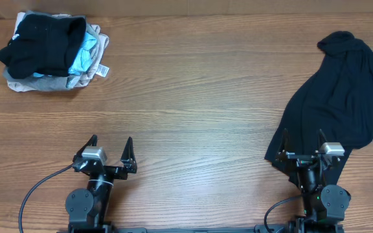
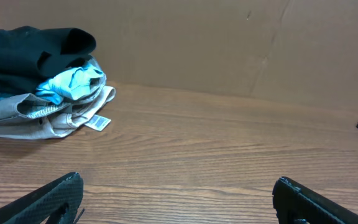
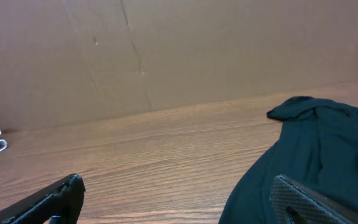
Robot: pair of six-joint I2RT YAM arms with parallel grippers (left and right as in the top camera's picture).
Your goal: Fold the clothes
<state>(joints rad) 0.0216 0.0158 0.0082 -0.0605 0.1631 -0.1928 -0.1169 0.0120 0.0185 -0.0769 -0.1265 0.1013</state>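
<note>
A large black shirt (image 1: pixel 342 97) lies crumpled at the right side of the wooden table, and it also shows in the right wrist view (image 3: pixel 316 155). A pile of folded black, light-blue and beige garments (image 1: pixel 50 52) sits at the far left corner, also seen in the left wrist view (image 2: pixel 36 81), with a small white tag (image 2: pixel 98 122) sticking out. My left gripper (image 1: pixel 111 150) is open and empty near the front edge, over bare wood. My right gripper (image 1: pixel 303 144) is open and empty at the near edge of the black shirt, its right finger over the fabric.
A brown cardboard wall (image 2: pixel 229 43) stands behind the table's far edge. Bare wood grain (image 1: pixel 193 97) lies between the pile and the black shirt. A black cable (image 1: pixel 37 188) runs from the left arm base.
</note>
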